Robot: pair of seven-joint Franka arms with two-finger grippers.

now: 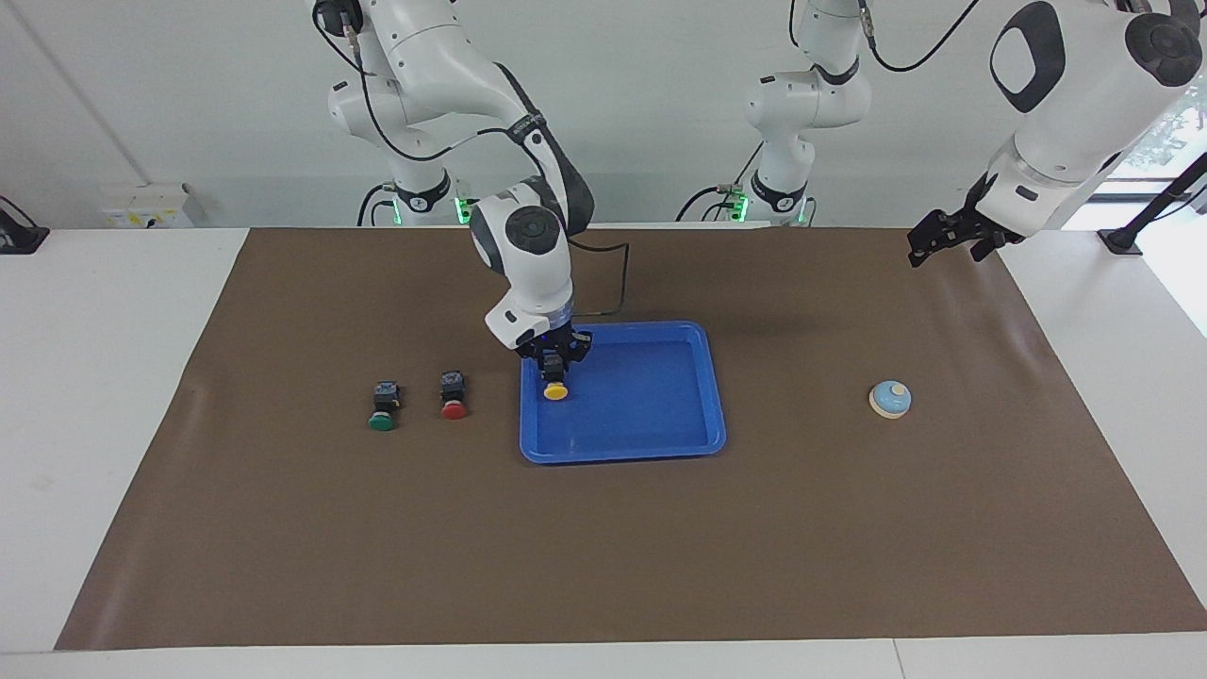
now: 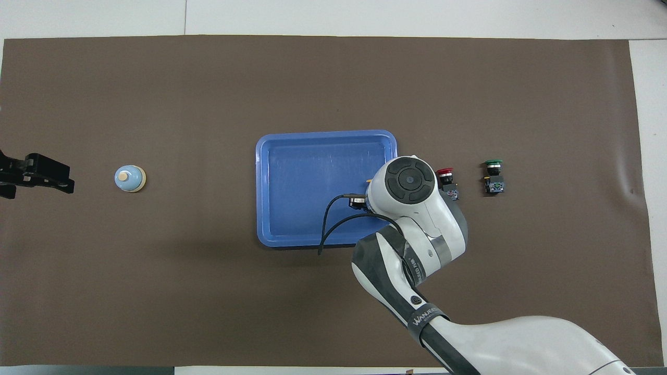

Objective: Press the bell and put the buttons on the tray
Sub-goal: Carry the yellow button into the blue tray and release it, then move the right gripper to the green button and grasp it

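Observation:
My right gripper is opening around the yellow button, low over the blue tray at the tray's end toward the right arm's side. In the overhead view my right wrist covers that button and the gripper over the tray. The red button and the green button lie on the mat beside the tray, toward the right arm's end. The bell stands toward the left arm's end. My left gripper waits raised, empty, near that end of the table.
A brown mat covers most of the white table. A black cable runs from my right wrist over the tray.

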